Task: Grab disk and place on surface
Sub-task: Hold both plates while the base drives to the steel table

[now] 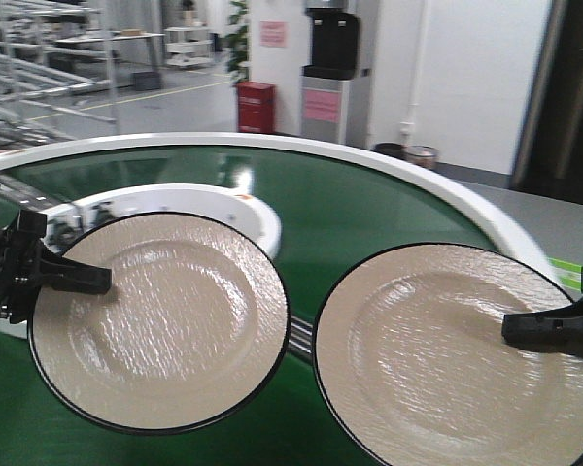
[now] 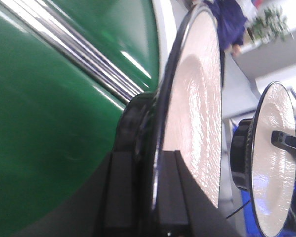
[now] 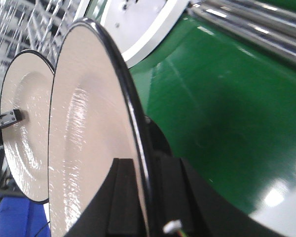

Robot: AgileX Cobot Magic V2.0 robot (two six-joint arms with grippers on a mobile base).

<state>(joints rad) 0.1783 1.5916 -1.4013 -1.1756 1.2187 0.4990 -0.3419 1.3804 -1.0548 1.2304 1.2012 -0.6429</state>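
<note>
Leftmost, the left gripper (image 1: 95, 280) was pinched onto the rim of the left disk (image 1: 165, 320), one black finger lying over its face and the other behind it, as the left wrist view showed. That disk was a round, shallow cream plate with a rippled, glossy face and a thin black edge, held in the air above the green conveyor belt (image 1: 369, 209). Just beside it, not touching, hung the right disk (image 1: 437, 359), alike in make, its right rim clamped by the right gripper (image 1: 517, 328).
</note>
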